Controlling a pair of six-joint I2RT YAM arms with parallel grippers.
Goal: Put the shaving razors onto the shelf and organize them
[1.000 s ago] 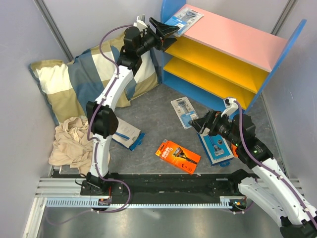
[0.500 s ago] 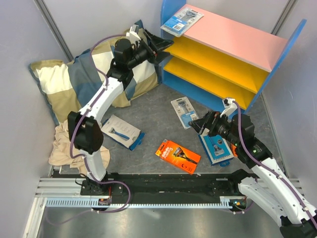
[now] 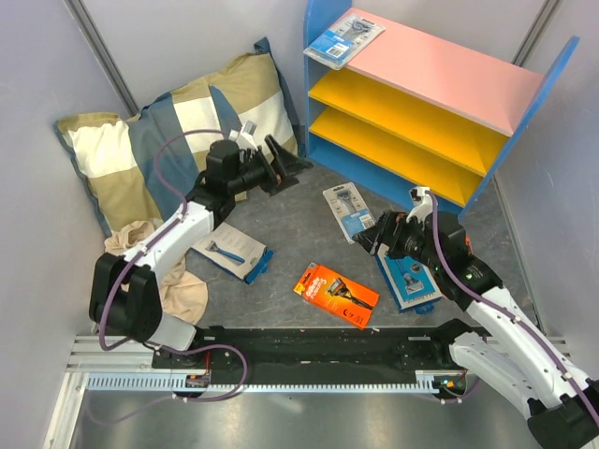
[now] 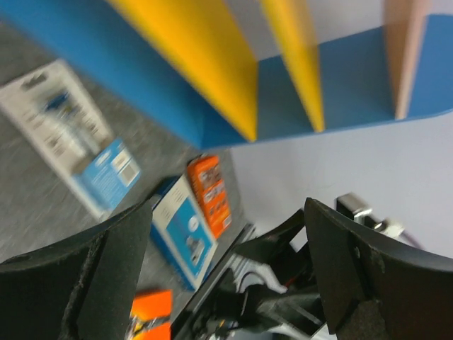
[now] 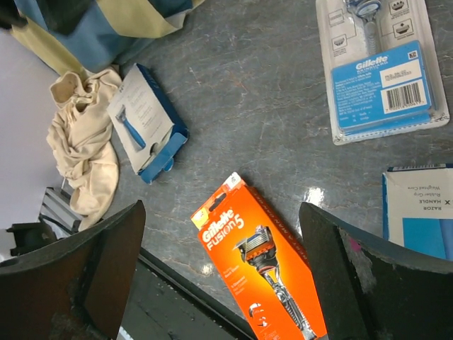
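Note:
The shelf (image 3: 440, 89) stands at the back right, and one blister razor pack (image 3: 344, 39) lies on the left end of its pink top board. On the floor lie a blister pack (image 3: 348, 210), an orange box (image 3: 337, 295), a blue/white box (image 3: 231, 251) at the left and another blue/white box (image 3: 409, 279) partly under the right arm. My left gripper (image 3: 285, 166) is open and empty, well above the floor in front of the pillow. My right gripper (image 3: 374, 236) is open and empty above the floor. The right wrist view shows the orange box (image 5: 262, 258) between its fingers.
A checked pillow (image 3: 159, 140) leans in the back-left corner and a beige cloth (image 3: 140, 271) lies at the left. Grey walls close in on both sides. The left wrist view shows the shelf's yellow boards (image 4: 205, 64) and a second orange box (image 4: 212, 195).
My left arm has drawn back from the shelf's top board, down and left to in front of the pillow, leaving the blister pack on the pink board. The right gripper shifted slightly down.

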